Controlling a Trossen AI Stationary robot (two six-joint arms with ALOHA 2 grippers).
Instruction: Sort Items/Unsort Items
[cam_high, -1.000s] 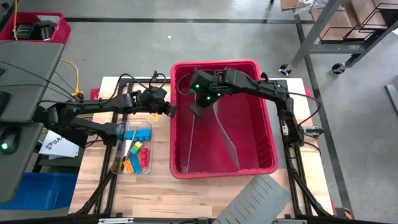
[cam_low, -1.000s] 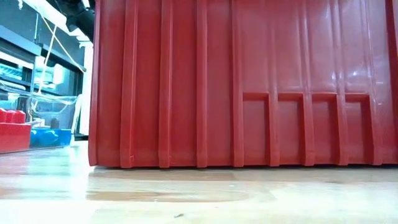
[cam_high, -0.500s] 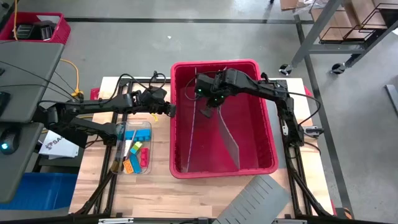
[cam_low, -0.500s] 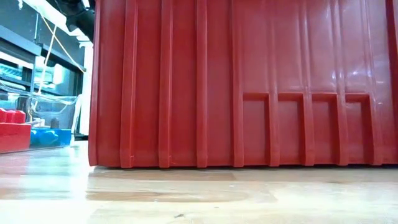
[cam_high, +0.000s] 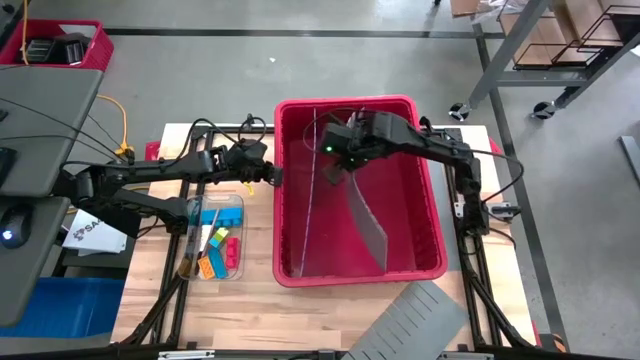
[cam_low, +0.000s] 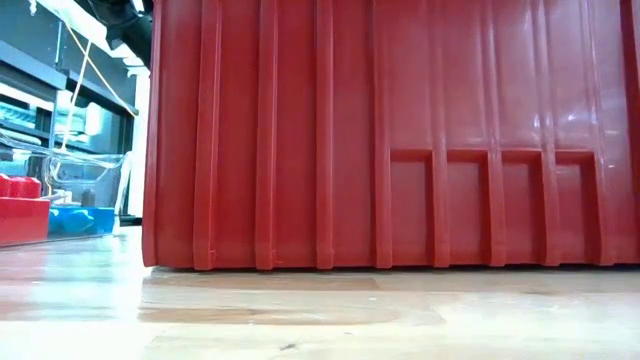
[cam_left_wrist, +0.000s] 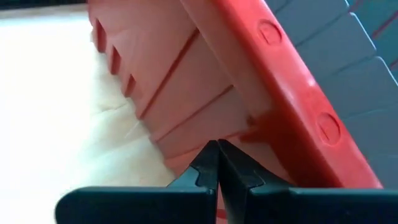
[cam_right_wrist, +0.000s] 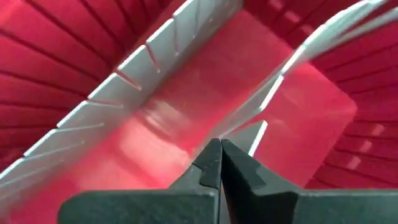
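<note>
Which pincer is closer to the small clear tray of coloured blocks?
Left. The left pincer sits just beyond the small clear tray, beside the bin; the right pincer is inside the large red plastic bin.

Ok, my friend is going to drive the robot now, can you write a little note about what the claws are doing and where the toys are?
Left gripper: shut, empty, just outside the left wall of the big red plastic bin.
Right gripper: shut, inside the bin, holding one of the clear plastic divider sheets.
Items: the coloured blocky pieces sit in the small clear plastic tray on the wooden table, left of the bin.
Done: no item shows in the bin.
Left: all of the moving between tray and bin, as far as can be seen.
</note>
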